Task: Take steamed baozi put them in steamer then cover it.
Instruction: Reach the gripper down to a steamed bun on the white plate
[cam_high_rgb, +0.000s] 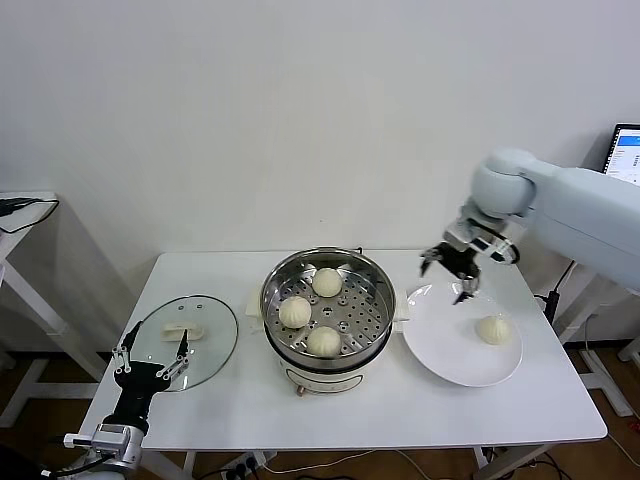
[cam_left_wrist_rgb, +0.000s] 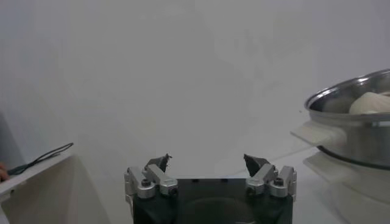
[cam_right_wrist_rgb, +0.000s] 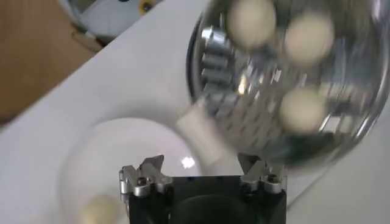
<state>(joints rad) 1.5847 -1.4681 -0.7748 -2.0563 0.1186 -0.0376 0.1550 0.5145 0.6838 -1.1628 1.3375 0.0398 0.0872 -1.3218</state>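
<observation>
Three steamed baozi (cam_high_rgb: 327, 282) (cam_high_rgb: 294, 311) (cam_high_rgb: 323, 341) lie on the perforated tray of the steel steamer (cam_high_rgb: 372, 278) at the table's middle. A fourth baozi (cam_high_rgb: 493, 329) sits on the white plate (cam_high_rgb: 445, 350) to the right. My right gripper (cam_high_rgb: 450, 272) hangs open and empty above the plate's left rim, between steamer and baozi. In the right wrist view the steamer (cam_right_wrist_rgb: 341, 137) holds the three baozi (cam_right_wrist_rgb: 300, 109), and the plate's baozi (cam_right_wrist_rgb: 100, 210) shows beside the open gripper (cam_right_wrist_rgb: 201, 163). The glass cover (cam_high_rgb: 212, 340) lies flat at the left. My left gripper (cam_high_rgb: 152, 357) hangs open high above the table by the cover's front edge.
The steamer's cream side handle (cam_left_wrist_rgb: 317, 135) shows in the left wrist view beside the open left gripper (cam_left_wrist_rgb: 207, 161). A small side table with a black cable (cam_high_rgb: 25, 210) stands at the far left. A monitor (cam_high_rgb: 625, 152) stands at the far right.
</observation>
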